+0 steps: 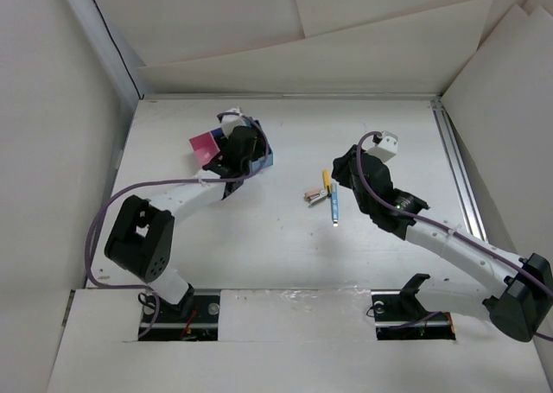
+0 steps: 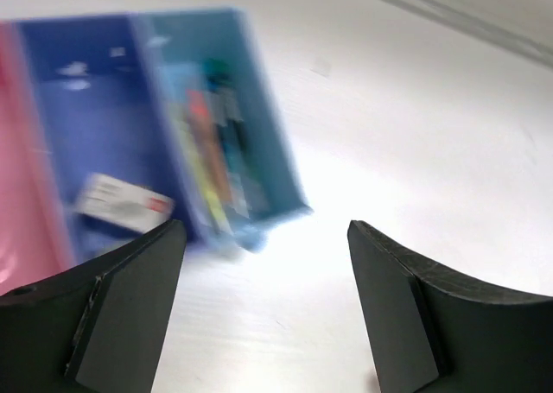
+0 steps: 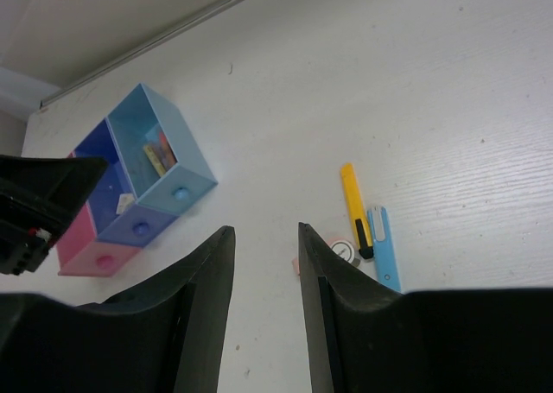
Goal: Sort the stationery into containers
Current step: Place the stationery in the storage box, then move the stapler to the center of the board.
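Observation:
The joined containers stand at the back left: pink tray (image 1: 206, 145), dark blue tray (image 3: 108, 186) and light blue tray (image 3: 151, 147). In the blurred left wrist view the light blue tray (image 2: 216, 125) holds several pens, and the dark blue tray (image 2: 95, 125) holds a white eraser-like block (image 2: 121, 205). My left gripper (image 2: 266, 229) is open and empty, just in front of the trays. A yellow pen-like cutter (image 3: 354, 205), a light blue one (image 3: 384, 248) and a small pink piece (image 3: 341, 253) lie together mid-table. My right gripper (image 3: 265, 229) is partly open and empty, above the table just left of them.
The same loose items show in the top view, the yellow one (image 1: 326, 181) above the blue one (image 1: 333, 205). A metal rail (image 1: 456, 168) runs along the right side. White walls close in the table at the back and left.

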Controlling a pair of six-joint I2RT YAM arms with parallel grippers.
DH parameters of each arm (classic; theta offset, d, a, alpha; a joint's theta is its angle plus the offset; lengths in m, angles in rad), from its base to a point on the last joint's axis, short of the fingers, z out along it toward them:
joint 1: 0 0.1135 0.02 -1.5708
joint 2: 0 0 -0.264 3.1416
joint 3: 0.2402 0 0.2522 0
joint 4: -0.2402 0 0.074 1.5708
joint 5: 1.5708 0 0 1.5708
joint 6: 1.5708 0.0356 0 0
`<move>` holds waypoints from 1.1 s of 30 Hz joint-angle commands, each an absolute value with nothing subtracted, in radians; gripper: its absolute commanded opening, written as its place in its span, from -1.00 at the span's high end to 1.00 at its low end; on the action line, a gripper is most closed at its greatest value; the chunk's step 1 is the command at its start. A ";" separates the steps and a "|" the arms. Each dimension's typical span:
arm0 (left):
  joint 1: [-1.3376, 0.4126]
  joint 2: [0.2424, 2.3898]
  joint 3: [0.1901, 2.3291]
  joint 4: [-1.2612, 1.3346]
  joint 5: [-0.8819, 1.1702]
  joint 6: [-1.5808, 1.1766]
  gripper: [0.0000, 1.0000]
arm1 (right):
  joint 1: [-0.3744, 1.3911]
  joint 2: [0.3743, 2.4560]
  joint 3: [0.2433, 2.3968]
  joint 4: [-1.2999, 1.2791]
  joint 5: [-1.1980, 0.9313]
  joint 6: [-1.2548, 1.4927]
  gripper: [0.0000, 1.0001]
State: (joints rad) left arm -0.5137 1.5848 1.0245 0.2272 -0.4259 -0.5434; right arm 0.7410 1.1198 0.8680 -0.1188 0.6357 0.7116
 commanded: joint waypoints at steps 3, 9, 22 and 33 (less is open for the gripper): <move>-0.711 1.555 0.967 0.327 -0.298 -0.365 -0.45 | 0.750 1.098 0.867 -0.075 0.663 0.706 0.17; -0.868 1.640 0.948 0.336 -0.223 -0.239 -0.54 | 0.750 1.089 0.867 -0.075 0.663 0.706 0.10; -0.879 1.787 1.005 0.341 -0.069 -0.120 -0.61 | 0.750 1.071 0.857 -0.075 0.690 0.724 -0.25; -0.888 1.897 1.111 0.290 -0.089 -0.072 -0.61 | 0.750 1.071 0.857 -0.075 0.690 0.733 -0.19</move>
State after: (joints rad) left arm -0.8829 1.8805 1.0550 0.3069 -0.0673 -0.1055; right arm 0.7410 1.0920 0.8665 -0.1188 0.6670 0.7238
